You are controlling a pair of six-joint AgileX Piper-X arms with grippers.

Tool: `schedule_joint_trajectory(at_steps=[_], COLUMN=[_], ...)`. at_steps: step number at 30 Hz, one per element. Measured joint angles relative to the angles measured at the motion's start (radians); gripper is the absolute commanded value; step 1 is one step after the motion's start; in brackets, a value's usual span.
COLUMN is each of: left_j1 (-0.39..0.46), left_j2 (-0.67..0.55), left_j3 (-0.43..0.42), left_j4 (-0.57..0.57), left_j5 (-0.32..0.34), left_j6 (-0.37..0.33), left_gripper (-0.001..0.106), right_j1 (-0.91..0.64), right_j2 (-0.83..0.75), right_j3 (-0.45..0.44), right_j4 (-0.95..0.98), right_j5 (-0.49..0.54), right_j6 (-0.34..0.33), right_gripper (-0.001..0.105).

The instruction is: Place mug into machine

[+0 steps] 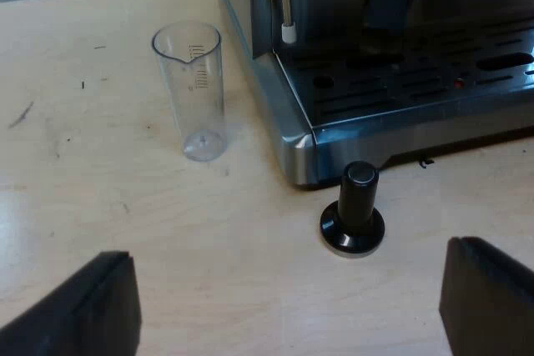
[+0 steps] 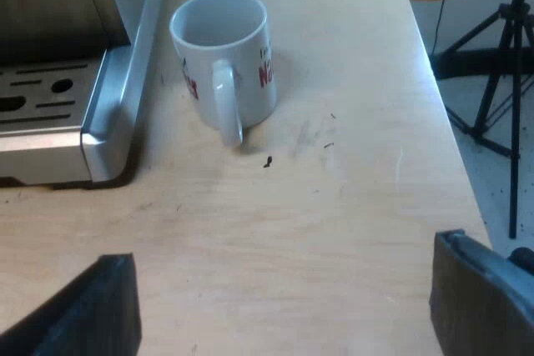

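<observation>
Pale wooden tabletop [image 2: 334, 231]; the white ceramic mug with red lettering [image 2: 225, 56] stands upright just beside the brushed-steel espresso machine [image 2: 117, 81], not yet in it. Right gripper [image 2: 284, 310] hangs near, 2 fingers wide apart, empty; left gripper [image 1: 292, 306] equally wide, empty, near the black-knobbed tamper [image 1: 353, 218]. Risk: a finger clipping the mug off-centre could tip it against the machine.

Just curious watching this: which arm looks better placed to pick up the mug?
Right. The open right gripper faces the mug, upright beside the machine. The left gripper faces the tamper instead.
</observation>
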Motion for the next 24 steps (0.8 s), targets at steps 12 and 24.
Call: schedule_joint_trajectory(at_steps=[12,24], left_j1=[-0.098,-0.189], left_j2=[0.059,0.185], left_j3=[-0.135,-0.207], left_j4=[0.000,-0.072], left_j5=[0.028,0.114], left_j6=[0.000,0.000], left_gripper=[0.074,0.074], right_j1=[0.000,0.000], right_j2=[0.155,0.253], right_j3=[-0.176,-0.252], right_j4=[0.048,0.026], right_j5=[0.018,0.002], right_j6=[-0.006,-0.024], right_gripper=[0.072,0.072])
